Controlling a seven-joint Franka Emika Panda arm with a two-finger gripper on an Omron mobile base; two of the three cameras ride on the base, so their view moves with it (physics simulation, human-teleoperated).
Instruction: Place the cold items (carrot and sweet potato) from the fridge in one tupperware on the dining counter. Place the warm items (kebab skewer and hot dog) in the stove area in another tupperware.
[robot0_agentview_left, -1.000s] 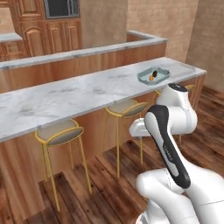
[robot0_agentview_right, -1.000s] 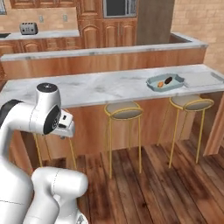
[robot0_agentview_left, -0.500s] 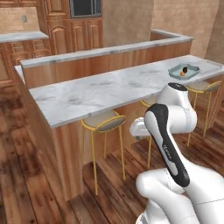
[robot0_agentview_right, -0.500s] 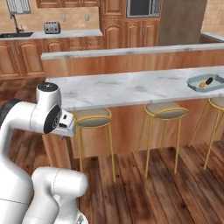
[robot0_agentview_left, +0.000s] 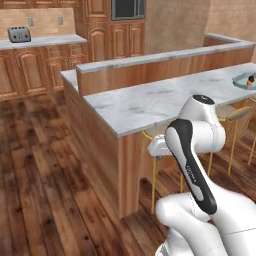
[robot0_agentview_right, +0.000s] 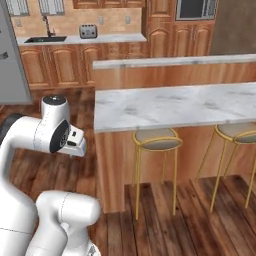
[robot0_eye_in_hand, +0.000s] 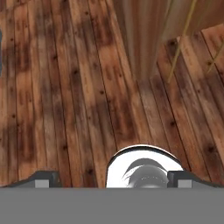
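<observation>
Claw (robot0_eye_in_hand: 113, 179) spread wide over floorboards (robot0_eye_in_hand: 65, 87).

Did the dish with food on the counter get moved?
No. The dish sits on the same spot of the counter; the camera moved.

We see our arm (robot0_agentview_left: 192, 150) folded high over its base, gripper (robot0_eye_in_hand: 113, 179) aimed downward, jaws spread wide and empty.

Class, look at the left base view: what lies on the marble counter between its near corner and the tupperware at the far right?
Nothing: in the left base view the marble counter is bare up to the tupperware.
</observation>
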